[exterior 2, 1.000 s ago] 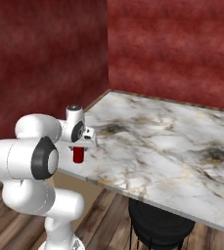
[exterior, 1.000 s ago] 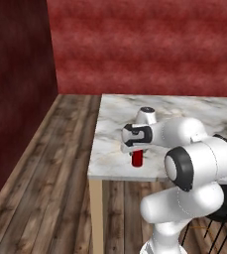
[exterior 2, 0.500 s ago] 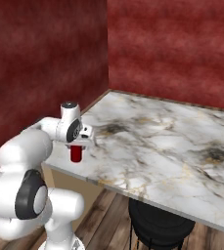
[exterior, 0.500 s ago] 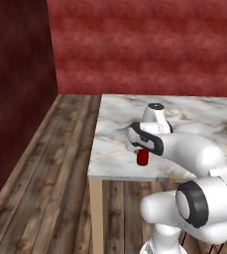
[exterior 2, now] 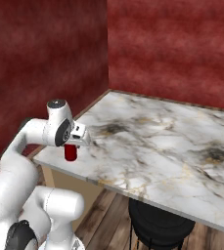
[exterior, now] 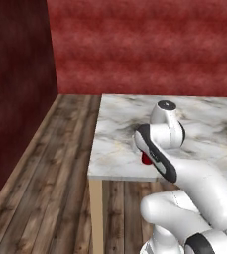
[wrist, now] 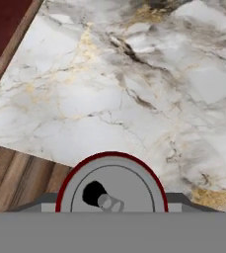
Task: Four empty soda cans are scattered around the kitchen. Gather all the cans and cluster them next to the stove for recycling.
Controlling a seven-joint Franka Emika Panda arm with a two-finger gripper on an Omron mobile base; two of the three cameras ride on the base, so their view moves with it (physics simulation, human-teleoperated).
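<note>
1. A red can (exterior 2: 71,153) is held clenched in the gripper (exterior 2: 72,146), the jaws closed on its sides just below the silver top.
2. In the hand view the can's top (wrist: 112,190) is seen from straight above, with the tab hole plain and the marble table (wrist: 134,84) below it.
3. Compared with a second ago, the can has been carried toward the table's near edge; it is now seen hanging at that edge, apparently lifted clear of the top, though a slight contact cannot be ruled out.
4. The arm has also been swung round: its elbow now crosses the left base view and hides all but a sliver of the can (exterior: 145,158).
5. The pick-up is therefore judged done for this can, and the carry has begun.
6. No stove is in view, so a drive to it is likely called for.
7. The grip is high on the can, so a swing during travel might be a risk.
</note>
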